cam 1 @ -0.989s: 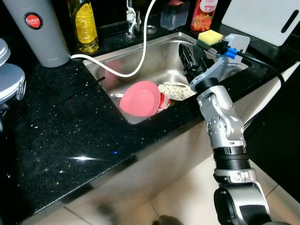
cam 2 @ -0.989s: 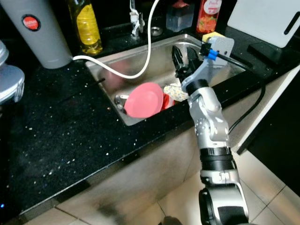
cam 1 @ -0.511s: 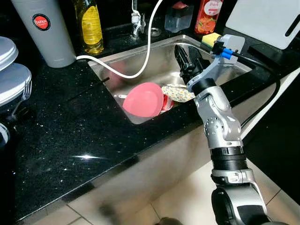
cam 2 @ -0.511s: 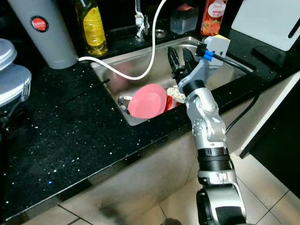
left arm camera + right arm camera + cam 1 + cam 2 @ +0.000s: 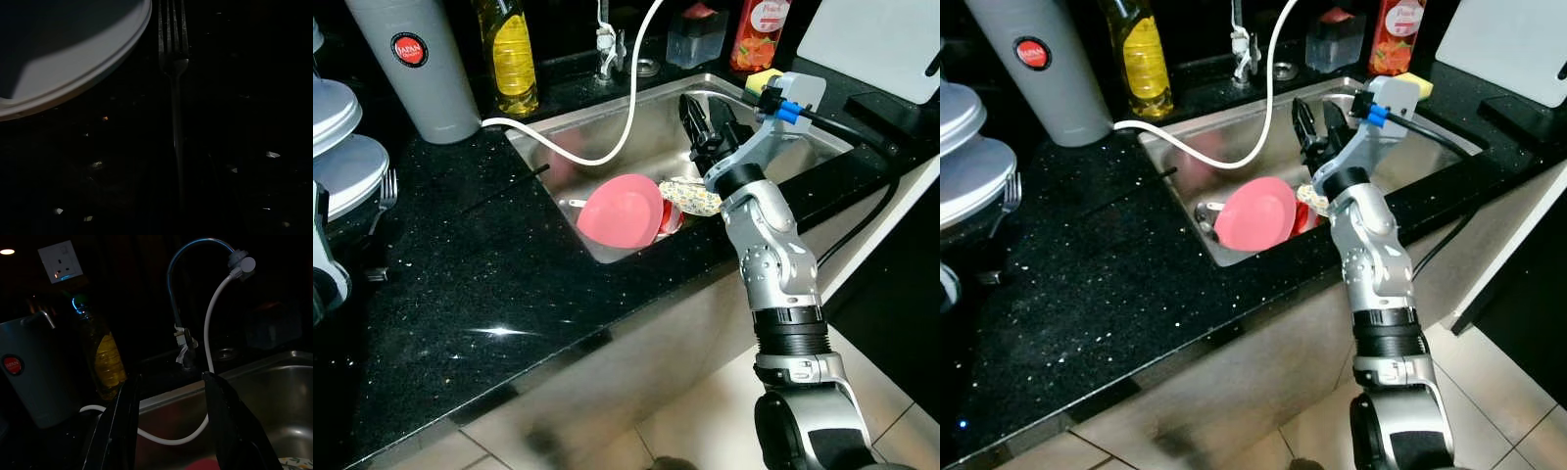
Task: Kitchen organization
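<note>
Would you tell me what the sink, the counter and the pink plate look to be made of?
Sink: brushed stainless steel, judging by its dull grey sheen and soft reflections. Counter: polished black stone, likely granite or a look-alike, with glittering specks and a glossy highlight. Pink plate: probably plastic, given its uniform matte colour, though glazed ceramic is possible.

A broad bare stretch of black tabletop [image 5: 480,284] lies open left of the sink [image 5: 636,137]; inside, the pink plate [image 5: 621,209], patterned dish [image 5: 695,196] and draped white hose [image 5: 617,117] crowd the basin
</note>
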### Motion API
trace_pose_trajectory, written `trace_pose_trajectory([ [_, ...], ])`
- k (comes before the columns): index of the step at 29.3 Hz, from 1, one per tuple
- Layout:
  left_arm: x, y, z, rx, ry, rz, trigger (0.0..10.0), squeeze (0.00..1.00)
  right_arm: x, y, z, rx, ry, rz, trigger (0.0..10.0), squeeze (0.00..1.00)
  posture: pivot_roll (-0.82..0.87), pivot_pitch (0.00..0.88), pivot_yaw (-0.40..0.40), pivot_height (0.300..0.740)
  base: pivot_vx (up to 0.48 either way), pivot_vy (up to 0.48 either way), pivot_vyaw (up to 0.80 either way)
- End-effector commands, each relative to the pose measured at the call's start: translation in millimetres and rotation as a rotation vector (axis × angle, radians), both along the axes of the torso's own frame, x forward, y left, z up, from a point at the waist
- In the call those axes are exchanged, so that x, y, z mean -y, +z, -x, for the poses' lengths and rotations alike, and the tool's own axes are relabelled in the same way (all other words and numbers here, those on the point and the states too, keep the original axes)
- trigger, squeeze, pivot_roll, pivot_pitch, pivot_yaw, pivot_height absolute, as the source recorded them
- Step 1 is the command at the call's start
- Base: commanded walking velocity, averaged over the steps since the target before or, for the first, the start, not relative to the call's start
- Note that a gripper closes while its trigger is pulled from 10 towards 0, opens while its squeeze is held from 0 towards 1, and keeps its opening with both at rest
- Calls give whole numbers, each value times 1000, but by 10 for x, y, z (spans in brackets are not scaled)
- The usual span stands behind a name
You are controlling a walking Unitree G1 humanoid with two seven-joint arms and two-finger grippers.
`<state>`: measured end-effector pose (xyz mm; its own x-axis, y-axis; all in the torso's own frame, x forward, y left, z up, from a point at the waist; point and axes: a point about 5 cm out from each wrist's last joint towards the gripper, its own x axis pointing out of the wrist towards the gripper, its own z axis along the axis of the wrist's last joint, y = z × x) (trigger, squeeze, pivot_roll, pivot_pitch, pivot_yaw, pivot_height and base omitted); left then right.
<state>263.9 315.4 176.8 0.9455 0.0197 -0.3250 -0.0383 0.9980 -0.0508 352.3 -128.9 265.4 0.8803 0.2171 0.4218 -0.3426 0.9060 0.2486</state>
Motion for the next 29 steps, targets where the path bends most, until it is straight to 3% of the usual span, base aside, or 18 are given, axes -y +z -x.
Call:
trace_pose_trajectory([
  [1,382,-103,-37,20,-187,103,0,0,-15,-4,-18,-12,11,-4,10000,0,-4,46,17,740,0,0,0],
  [4,668,128,-5,162,-365,142,0,0,-29,16,-21,-5,16,-4,10000,0,-4,46,17,740,0,0,0],
  [5,752,191,3,193,-401,142,10000,0,-33,23,-22,-3,18,-4,10000,0,-6,41,14,740,0,0,0],
  [10,1049,390,-37,302,-505,163,10000,0,-35,37,-32,3,22,-3,10000,0,-10,30,12,740,0,0,0],
  [15,1149,441,-90,333,-525,169,10000,0,-37,41,-33,5,24,-3,10000,0,-11,25,9,740,0,0,0],
  [17,1239,465,-174,346,-527,175,10000,0,-35,43,-39,5,25,-3,10000,0,-11,22,3,740,0,0,0],
  [19,1583,499,-625,341,-467,181,10000,0,-40,54,-46,8,24,-4,10000,0,-23,25,10,740,0,0,0],
  [20,1583,499,-625,341,-467,181,10000,0,-40,54,-46,8,24,-4,10000,0,-23,25,10,740,0,0,0],
  [22,1868,558,-931,322,-448,148,10000,0,-39,60,-41,11,18,-7,10000,0,-29,31,18,740,0,0,0],
  [24,1868,558,-931,322,-448,148,10000,0,-39,60,-41,11,18,-7,10000,0,-29,31,18,740,0,0,0],
  [26,2048,656,-1132,311,-465,102,10000,0,-28,59,-16,13,7,-11,10000,0,-53,50,41,740,0,0,0],
  [27,2048,656,-1132,311,-465,102,10000,0,-28,59,-16,13,7,-11,10000,0,-53,50,41,740,0,0,0],
  [29,2214,771,-1302,281,-480,53,10000,0,2,54,31,14,-14,-18,10000,0,-74,63,63,740,0,0,0],
])
